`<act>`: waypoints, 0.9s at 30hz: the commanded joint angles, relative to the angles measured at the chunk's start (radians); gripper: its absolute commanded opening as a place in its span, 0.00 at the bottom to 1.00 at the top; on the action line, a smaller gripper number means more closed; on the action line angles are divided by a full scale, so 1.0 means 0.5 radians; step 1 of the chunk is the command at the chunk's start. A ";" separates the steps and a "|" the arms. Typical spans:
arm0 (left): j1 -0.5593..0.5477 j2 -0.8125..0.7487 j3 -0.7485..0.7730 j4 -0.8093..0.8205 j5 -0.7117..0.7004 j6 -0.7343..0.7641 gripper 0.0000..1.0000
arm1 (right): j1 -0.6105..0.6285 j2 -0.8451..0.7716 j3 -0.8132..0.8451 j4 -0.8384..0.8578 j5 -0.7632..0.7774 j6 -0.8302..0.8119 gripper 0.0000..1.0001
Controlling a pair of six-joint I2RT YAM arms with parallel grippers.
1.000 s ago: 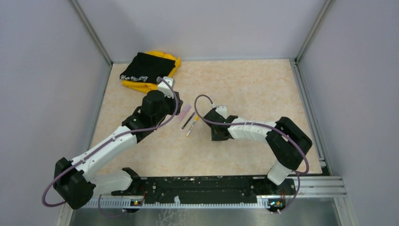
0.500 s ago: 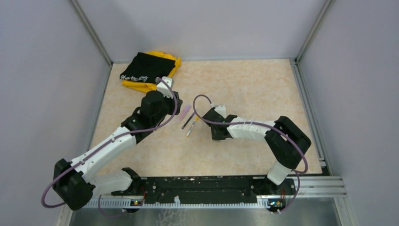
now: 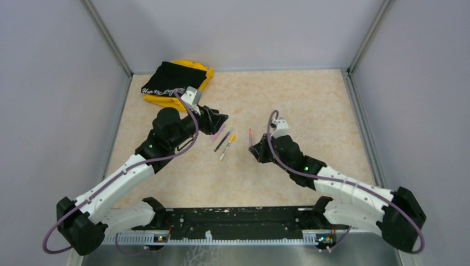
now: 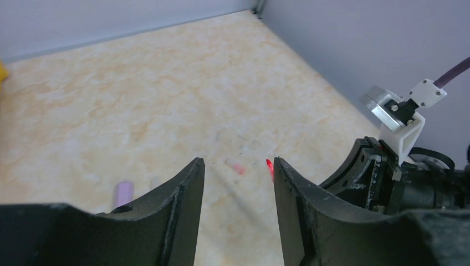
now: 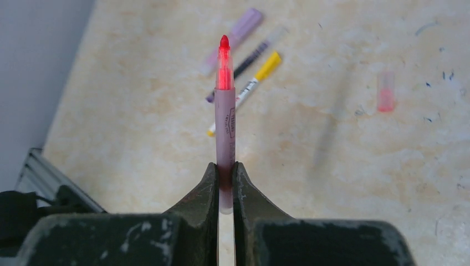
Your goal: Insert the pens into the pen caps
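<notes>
In the shut right tool [image 5: 224, 172], the slim pinkish-red plastic pen [image 5: 225, 111] is clamped by its rear, tip outward, likely to meet the stubby pink plastic cap [image 5: 386, 91] lying ahead-right on the table [image 5: 138, 138], while the left tool [image 4: 238, 166] gapes empty.

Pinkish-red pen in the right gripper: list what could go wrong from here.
1. The right gripper pinches the pinkish-red pen only near its tail, so it may pivot when pressed.
2. The pink cap lies loose on the table; the left gripper, open and empty, may knock it away.
</notes>
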 commanded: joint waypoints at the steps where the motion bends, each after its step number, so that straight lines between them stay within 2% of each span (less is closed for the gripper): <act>1: 0.007 -0.023 -0.013 0.333 0.446 -0.187 0.55 | -0.013 -0.391 -0.265 0.736 -0.116 -0.073 0.00; 5: 0.005 0.004 -0.047 0.495 0.635 -0.306 0.57 | -0.015 -0.559 -0.330 0.936 -0.133 -0.095 0.00; 12: -0.003 0.119 -0.091 0.750 0.907 -0.485 0.57 | -0.014 -0.549 -0.297 1.178 -0.275 -0.110 0.00; 27: -0.070 0.259 -0.074 0.762 1.031 -0.441 0.58 | -0.014 -0.435 -0.176 1.330 -0.456 -0.106 0.00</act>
